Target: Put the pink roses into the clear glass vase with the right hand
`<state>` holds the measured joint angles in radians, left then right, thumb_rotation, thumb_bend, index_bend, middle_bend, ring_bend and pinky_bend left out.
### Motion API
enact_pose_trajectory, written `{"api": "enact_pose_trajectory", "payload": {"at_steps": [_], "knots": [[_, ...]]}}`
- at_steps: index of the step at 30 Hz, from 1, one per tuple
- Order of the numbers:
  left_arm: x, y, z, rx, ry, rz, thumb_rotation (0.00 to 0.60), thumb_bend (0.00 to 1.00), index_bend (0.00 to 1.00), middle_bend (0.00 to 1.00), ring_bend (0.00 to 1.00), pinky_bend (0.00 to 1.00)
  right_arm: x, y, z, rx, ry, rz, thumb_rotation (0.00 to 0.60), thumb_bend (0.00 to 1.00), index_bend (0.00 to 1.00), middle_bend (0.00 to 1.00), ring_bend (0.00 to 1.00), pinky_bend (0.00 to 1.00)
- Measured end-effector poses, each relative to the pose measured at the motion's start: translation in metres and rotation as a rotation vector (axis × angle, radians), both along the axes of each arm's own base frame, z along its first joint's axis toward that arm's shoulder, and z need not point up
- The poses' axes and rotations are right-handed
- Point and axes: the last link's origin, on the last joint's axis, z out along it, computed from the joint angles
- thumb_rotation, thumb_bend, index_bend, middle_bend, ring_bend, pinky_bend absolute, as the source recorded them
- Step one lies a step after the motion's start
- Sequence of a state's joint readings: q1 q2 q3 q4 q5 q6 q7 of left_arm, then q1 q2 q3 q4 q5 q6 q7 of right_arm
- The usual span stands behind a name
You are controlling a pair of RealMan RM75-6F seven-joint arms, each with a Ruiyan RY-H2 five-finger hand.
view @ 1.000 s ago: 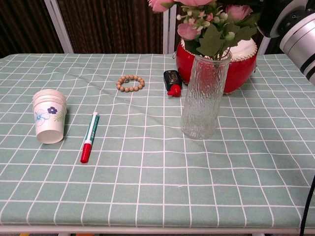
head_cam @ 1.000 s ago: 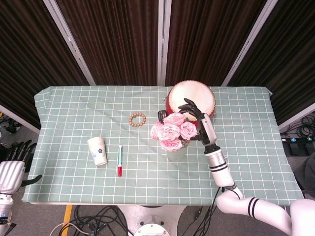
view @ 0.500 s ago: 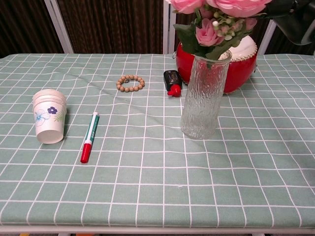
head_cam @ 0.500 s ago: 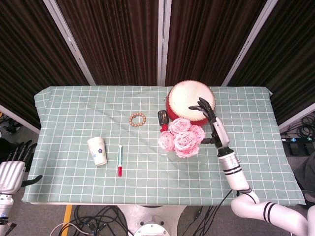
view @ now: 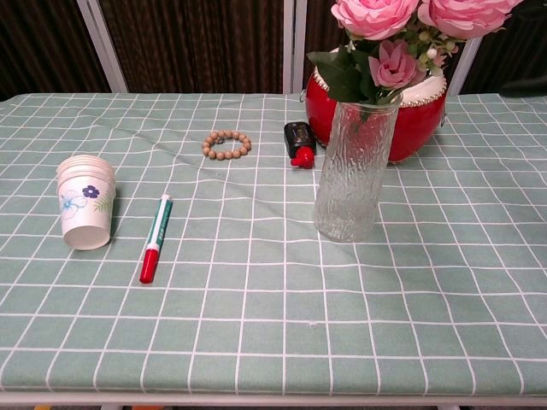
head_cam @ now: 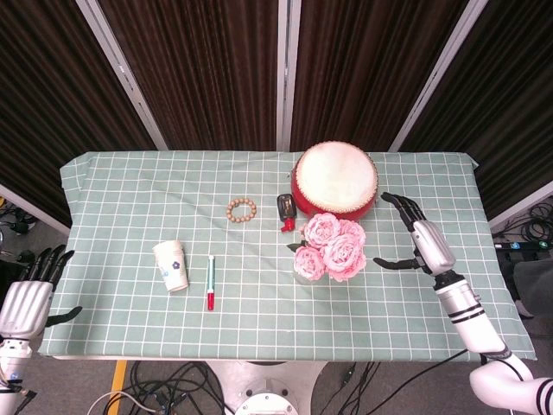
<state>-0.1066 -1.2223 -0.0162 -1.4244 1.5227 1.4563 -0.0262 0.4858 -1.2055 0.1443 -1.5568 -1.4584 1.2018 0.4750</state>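
On the bench, right of centre: pink roses (view: pixel 408 34) standing in clear glass vase (view: pixel 352 171), placement apparently done; right hand (head_cam: pixel 422 240) well apart, fingers spread, empty.

The upper frame is filled by dark brown curtains (head_cam: pixel 199 69) divided by pale metal posts (head_cam: pixel 121 65); black cables (head_cam: pixel 177 380) are seen on the grey floor (head_cam: pixel 78 380) at the bottom.

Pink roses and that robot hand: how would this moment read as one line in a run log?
pink roses: standing in clear glass vase | right hand: empty, fingers apart, beside vase | left hand: off table, idle
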Motion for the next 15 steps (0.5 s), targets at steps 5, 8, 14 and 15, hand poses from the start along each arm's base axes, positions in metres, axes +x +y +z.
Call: {"api": "enact_pose_trajectory", "payload": {"at_steps": [5, 8, 14, 15], "knots": [[0.004, 0.002, -0.001, -0.013, 0.003, -0.007, 0.600, 0.02, 0.09, 0.02, 0.00, 0.17, -0.020, 0.025, 0.016, -0.129, 0.354, -0.026, 0.600, 0.02, 0.00, 0.05, 0.00, 0.00], [0.005, 0.003, -0.002, -0.016, 0.006, -0.012, 0.600, 0.02, 0.09, 0.02, 0.00, 0.17, -0.039, 0.047, 0.028, -0.213, 0.545, -0.072, 0.600, 0.05, 0.00, 0.04, 0.00, 0.00], [0.010, 0.005, -0.004, -0.009, -0.002, -0.032, 0.600, 0.02, 0.09, 0.02, 0.00, 0.17, -0.075, 0.091, 0.046, -0.341, 0.760, -0.166, 0.600, 0.06, 0.00, 0.03, 0.00, 0.00], [0.011, 0.005, -0.004, -0.006, -0.006, -0.037, 0.600, 0.02, 0.09, 0.02, 0.00, 0.17, -0.081, 0.097, 0.045, -0.344, 0.782, -0.178, 0.600, 0.06, 0.00, 0.03, 0.00, 0.00]]}}
